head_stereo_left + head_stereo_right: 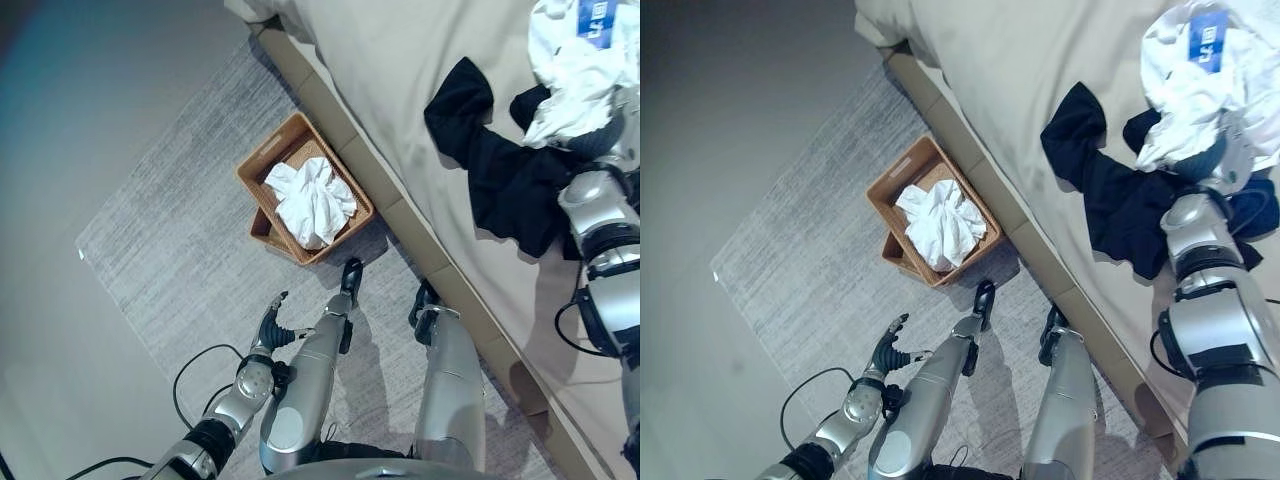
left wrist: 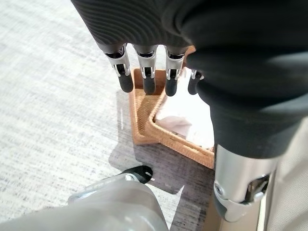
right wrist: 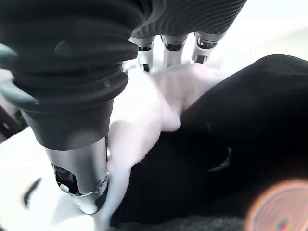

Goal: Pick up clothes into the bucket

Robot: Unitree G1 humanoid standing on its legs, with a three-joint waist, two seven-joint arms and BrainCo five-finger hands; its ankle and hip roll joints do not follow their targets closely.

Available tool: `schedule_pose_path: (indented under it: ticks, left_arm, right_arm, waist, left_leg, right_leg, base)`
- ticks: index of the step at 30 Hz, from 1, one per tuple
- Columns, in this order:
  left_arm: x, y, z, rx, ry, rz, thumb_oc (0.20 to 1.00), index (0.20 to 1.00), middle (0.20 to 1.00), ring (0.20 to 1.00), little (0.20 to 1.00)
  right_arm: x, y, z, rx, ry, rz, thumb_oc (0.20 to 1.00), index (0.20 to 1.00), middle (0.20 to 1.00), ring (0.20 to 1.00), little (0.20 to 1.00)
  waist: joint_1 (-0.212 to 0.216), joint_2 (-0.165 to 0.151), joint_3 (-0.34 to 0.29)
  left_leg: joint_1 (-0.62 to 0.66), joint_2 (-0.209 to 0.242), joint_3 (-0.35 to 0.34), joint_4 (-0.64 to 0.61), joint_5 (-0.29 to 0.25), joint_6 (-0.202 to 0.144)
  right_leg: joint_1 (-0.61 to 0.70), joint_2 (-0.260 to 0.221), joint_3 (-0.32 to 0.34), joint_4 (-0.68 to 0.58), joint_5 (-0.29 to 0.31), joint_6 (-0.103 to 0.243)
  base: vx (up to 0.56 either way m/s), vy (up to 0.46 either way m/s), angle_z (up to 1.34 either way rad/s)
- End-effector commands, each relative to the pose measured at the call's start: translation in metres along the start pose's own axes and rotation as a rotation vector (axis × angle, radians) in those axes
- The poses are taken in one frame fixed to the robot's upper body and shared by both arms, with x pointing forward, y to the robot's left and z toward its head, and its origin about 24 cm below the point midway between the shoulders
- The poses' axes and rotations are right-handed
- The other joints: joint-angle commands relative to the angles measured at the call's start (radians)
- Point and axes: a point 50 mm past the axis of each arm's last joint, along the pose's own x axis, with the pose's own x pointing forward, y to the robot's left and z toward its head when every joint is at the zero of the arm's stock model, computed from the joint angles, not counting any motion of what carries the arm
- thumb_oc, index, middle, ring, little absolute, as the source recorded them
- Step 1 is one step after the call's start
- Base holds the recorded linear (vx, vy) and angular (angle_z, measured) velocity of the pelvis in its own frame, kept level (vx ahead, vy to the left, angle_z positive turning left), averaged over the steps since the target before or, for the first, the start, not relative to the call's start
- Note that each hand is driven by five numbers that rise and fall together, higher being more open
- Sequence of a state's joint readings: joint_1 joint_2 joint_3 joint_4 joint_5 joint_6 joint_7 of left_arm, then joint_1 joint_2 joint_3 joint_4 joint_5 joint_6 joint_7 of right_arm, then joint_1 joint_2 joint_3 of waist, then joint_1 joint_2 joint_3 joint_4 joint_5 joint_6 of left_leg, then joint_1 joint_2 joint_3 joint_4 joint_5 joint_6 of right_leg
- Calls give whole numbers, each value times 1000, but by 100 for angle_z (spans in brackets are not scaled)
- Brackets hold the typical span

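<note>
Bed (image 1: 400,60) | right hand (image 3: 96,120) buried in white garment (image 1: 1190,90) | black garment (image 1: 1120,200) beside

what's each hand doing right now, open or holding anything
Left hand: open, empty, above the rug near the basket.
Right hand: fingers buried in the white garment on the bed; grip cannot be told.

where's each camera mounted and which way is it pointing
Left eye view: on the head, looking down at the basket on the rug beside the bed; left hand hangs open low.
Right eye view: same head, same scene, a little to the side; right hand at the white garment on the bed.
Left wrist view: along the left hand toward the basket.
Right wrist view: along the right hand, into the white garment beside the black garment.
Both wrist views share nothing; both eyes share everything.
</note>
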State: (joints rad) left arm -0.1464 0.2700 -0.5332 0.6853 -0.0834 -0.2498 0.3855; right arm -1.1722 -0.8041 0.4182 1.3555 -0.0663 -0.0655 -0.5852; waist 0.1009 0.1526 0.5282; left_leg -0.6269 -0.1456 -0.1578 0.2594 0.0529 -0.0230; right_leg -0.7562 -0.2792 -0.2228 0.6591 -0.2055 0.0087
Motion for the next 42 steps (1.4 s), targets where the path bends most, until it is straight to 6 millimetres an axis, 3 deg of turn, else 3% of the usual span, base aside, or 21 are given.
schedule_pose_path:
  ticks: [1,2,3,11,18,20,21,23,25,29,31,36,38,42]
  left_arm:
    - [-13,-6,-6,-18,7,-16,1000,1000,1000,1000,1000]
    - [-13,-7,-5,-18,1,-25,1000,1000,1000,1000,1000]
    - [-13,-8,-5,-15,2,-33,1000,1000,1000,1000,1000]
    - [-7,-22,8,-11,-27,-89,1000,1000,1000,1000,1000]
    - [-1,-18,9,15,-26,-75,1000,1000,1000,1000,1000]
    - [1,-6,0,46,2,-44,1000,1000,1000,1000,1000]
    - [2,-1,-2,56,12,-28,1000,1000,1000,1000,1000]
    - [2,6,-11,71,48,-6,1000,1000,1000,1000,1000]
    - [0,17,-24,89,102,28,1000,1000,1000,1000,1000]
    - [-10,24,-43,103,179,31,1000,1000,1000,1000,1000]
    - [-20,31,-61,102,258,46,1000,1000,1000,1000,1000]
    - [-37,34,-86,123,377,47,1000,1000,1000,1000,1000]
    - [-53,30,-104,147,464,10,1000,1000,1000,1000,1000]
    - [-64,26,-115,170,526,-35,1000,1000,1000,1000,1000]
  right_arm:
    - [20,-43,-11,-91,45,-95,674,674,674,674,674]
    - [23,-48,-10,-94,46,-85,294,294,294,294,294]
    - [26,-53,-5,-60,54,-106,200,200,200,200,200]
    - [31,-66,0,10,51,-141,200,200,200,200,200]
    - [36,-75,34,123,-66,-195,200,200,200,200,200]
    - [37,-81,61,114,-179,-212,200,200,200,200,200]
    - [36,-84,73,155,-211,-222,200,200,200,200,200]
    - [36,-90,88,203,-253,-244,200,200,200,200,200]
    - [32,-99,117,251,-356,-269,200,200,200,200,200]
    - [29,-104,131,268,-420,-277,200,200,200,200,200]
    - [22,-113,156,260,-528,-299,200,200,200,200,200]
    - [13,-116,172,294,-608,-314,200,200,200,200,200]
    - [6,-119,181,315,-667,-310,200,200,200,200,200]
    - [2,-123,182,331,-703,-318,200,200,200,200,200]
  waist:
    - [12,34,-8]
    - [12,34,-8]
    - [12,34,-8]
    - [-3,28,-8]
    - [-28,-4,-8]
    - [-37,-33,-8]
    - [-39,-39,-8]
    - [-44,-60,-8]
    - [-54,-89,-8]
    - [-61,-116,-40]
    - [-74,-144,-86]
    - [-83,-176,-157]
    - [-86,-194,-209]
    - [-88,-205,-262]
  left_leg:
    - [-11,-7,-38,65,-61,14]
    - [-13,-6,-40,54,-55,13]
    - [-12,-6,-43,39,-48,13]
    - [30,-7,-70,-57,-5,6]
    - [105,5,-64,-82,-6,4]
    - [142,20,-48,-78,-15,0]
    - [138,28,-41,-78,10,1]
    - [176,40,-28,-77,1,-1]
    - [223,53,-11,-78,-9,-3]
    - [283,66,3,-82,-26,-6]
    - [335,78,31,-79,-50,-6]
    - [406,92,70,-80,-78,-7]
    - [457,101,100,-80,-102,-9]
    - [508,114,129,-81,-123,-9]
  right_leg:
    - [47,-5,39,31,-27,50]
    - [40,-8,37,29,-27,50]
    - [35,-7,37,27,-26,51]
    - [57,-24,11,-9,-20,58]
    - [140,-14,10,-71,10,69]
    - [192,7,16,-118,35,76]
    - [200,16,5,-147,77,71]
    - [248,34,9,-184,95,75]
    - [307,53,18,-227,114,82]
    - [382,73,25,-286,132,89]
    - [438,96,44,-331,147,96]
    - [523,122,67,-417,170,104]
    - [583,142,82,-474,180,110]
    - [640,155,97,-517,184,117]
  base:
    - [10,-3,18]
    - [19,-1,11]
    - [16,-5,5]
    - [10,-15,9]
    - [-2,2,2]
    - [-46,51,-10]
    - [-87,56,-24]
    - [-39,29,-28]
    - [31,12,-28]
    - [53,26,-38]
    - [111,73,-20]
    - [91,22,-44]
    - [132,4,-31]
    - [86,3,-34]
